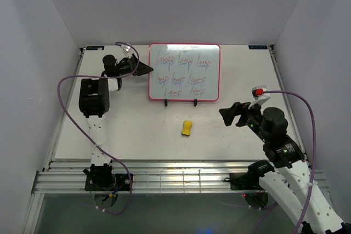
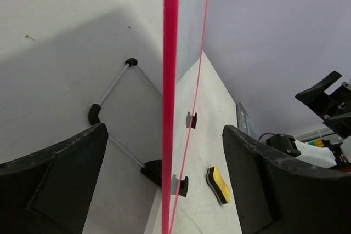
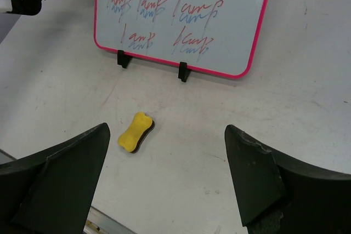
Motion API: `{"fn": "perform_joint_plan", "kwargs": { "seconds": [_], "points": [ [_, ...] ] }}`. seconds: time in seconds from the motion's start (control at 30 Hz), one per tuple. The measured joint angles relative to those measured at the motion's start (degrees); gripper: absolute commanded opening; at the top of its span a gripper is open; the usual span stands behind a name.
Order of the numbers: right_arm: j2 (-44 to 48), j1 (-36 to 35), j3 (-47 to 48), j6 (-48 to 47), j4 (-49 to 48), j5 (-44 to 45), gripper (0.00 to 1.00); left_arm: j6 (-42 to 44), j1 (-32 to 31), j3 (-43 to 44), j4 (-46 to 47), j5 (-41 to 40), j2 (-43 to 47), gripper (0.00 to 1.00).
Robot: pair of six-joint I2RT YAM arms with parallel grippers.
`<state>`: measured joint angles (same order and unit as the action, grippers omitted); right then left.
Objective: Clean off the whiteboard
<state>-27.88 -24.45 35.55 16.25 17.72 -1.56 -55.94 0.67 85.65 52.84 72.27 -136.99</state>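
The whiteboard point(image 1: 184, 72), white with a pink frame and red and blue scribbles, stands upright on a grey wire stand point(image 2: 112, 89) at the back middle of the table. My left gripper point(image 1: 143, 69) is open at the board's left edge. In the left wrist view that pink edge point(image 2: 170, 53) runs between the wide jaws of the left gripper point(image 2: 164, 129), clear of both fingers. A yellow eraser point(image 1: 187, 127) lies on the table in front of the board. My right gripper point(image 1: 233, 114) hovers open to the eraser's right. The right wrist view shows the eraser point(image 3: 135, 132) and board point(image 3: 181, 20) ahead of the right gripper point(image 3: 167, 129).
Grey walls close in the table on three sides. Aluminium rails point(image 1: 181, 176) run along the near edge by the arm bases. Purple cables loop beside each arm. The stand's two black feet point(image 1: 166, 102) stick out in front of the board.
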Motion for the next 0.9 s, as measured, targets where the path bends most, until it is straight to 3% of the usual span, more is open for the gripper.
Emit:
{"fn": "perform_joint_plan", "kwargs": {
  "seconds": [0.03, 0.37, 0.43, 0.73, 0.9],
  "points": [
    [-0.17, 0.00, 0.00, 0.02, 0.00, -0.07, 0.91, -1.18, -0.31, 0.55, 1.27, 0.26, -0.42, 0.84],
    [-1.16, 0.00, -0.59, 0.02, -0.44, -0.57, 0.91, -8.70, -3.19, 4.31, 8.24, 1.14, -3.52, 0.66],
    [-1.11, 0.00, -0.59, 0.04, -0.63, -0.59, 0.91, -9.27, -3.34, 4.37, 8.55, 1.25, -3.61, 0.54],
    [-0.96, 0.00, -0.63, 0.04, -0.90, -0.81, 0.92, -9.57, -3.48, 4.94, 8.81, 1.29, -4.70, 0.39],
    [-0.96, 0.00, -0.83, 0.04, -1.27, -1.22, 0.93, -9.62, -3.48, 5.75, 8.59, 1.31, -5.11, 0.38]
  ]
}}
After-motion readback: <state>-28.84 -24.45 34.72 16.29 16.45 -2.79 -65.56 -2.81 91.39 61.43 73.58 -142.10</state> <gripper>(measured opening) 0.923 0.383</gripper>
